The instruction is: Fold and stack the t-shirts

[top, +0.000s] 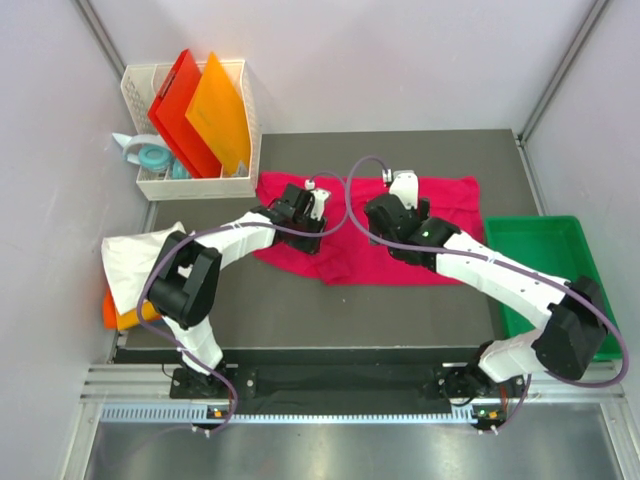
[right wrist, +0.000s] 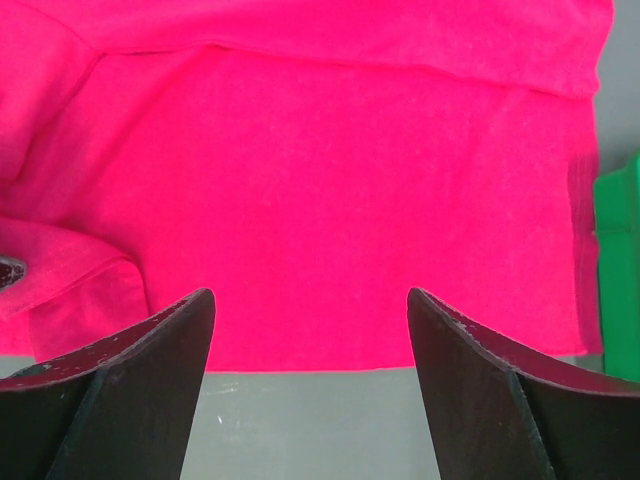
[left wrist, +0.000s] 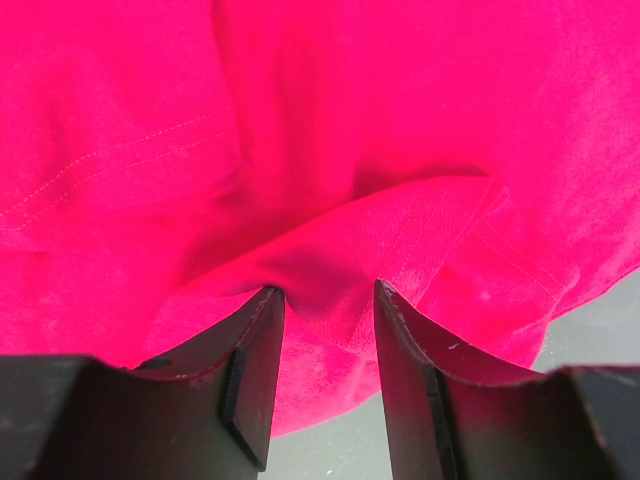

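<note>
**Top view:** The pink shirt [top: 450,200] lies across the far half of the tabletop [top: 330,320], with its long axis running left to right. The left claw [top: 312,222] is over its left part and the right claw [top: 405,215] is over its middle. Each arm is therefore nearer to its own half. A white shirt [top: 135,255] lies well off to the left, and a green tray [top: 530,222] sits to the right.

**Left wrist:** The left claw [left wrist: 328,300] is narrow. A raised ridge of pink shirt [left wrist: 400,120] sits between its tips, and creases run into them, so it seems pinched.

**Right wrist:** The right claw [right wrist: 310,300] gapes wide and holds nothing. The shirt's [right wrist: 350,180] straight hem lies behind the tips and runs crosswise to them, with bare tabletop [right wrist: 310,420] below. To take that hem, the claw would probably need to go back and down.
</note>
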Motion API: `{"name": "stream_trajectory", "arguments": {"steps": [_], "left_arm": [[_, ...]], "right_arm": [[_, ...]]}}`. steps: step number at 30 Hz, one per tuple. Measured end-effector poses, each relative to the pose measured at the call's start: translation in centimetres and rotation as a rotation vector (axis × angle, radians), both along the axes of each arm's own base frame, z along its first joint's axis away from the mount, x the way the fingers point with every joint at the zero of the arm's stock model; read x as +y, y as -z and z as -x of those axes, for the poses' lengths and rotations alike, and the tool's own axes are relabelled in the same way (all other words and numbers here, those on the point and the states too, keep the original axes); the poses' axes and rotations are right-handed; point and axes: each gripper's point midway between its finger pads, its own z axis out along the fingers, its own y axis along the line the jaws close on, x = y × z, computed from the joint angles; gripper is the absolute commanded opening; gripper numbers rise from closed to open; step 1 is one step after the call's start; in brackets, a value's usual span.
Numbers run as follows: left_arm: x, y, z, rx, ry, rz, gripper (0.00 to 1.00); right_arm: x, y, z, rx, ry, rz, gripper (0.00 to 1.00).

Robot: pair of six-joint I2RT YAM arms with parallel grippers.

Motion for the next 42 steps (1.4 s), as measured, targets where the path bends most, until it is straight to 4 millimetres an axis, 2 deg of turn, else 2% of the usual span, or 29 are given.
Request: {"name": "stream_trajectory", "arguments": {"steps": [6,12,23,28,32,42], "left_arm": [[-0.2,0.1,0.6,0.025,0.015,0.011,0.44],[-0.9,0.2,2.1,0.079,0.053,0.037,0.45],[-2.0,-0.7,3.8,0.1,0.093,0.069,0.45],[-2.1,-0.4,4.6,0.129,0.102,0.075,0.43],[-1.9,0.2,5.4,0.156,0.109,0.066,0.45],[-1.9,0.1,5.8,0.164,0.117,0.071,0.44]], "right_arm": [[0.0,0.6,0.1,0.006,0.007,-0.008,0.77],[-0.1,1.4,0.3,0.017,0.012,-0.009,0.77],[-0.2,2.5,0.6,0.03,0.026,-0.022,0.78],[-0.3,3.0,0.8,0.038,0.028,-0.023,0.77],[-0.3,3.2,0.9,0.042,0.028,-0.026,0.77],[0.0,3.3,0.9,0.048,0.02,-0.036,0.77]]}}
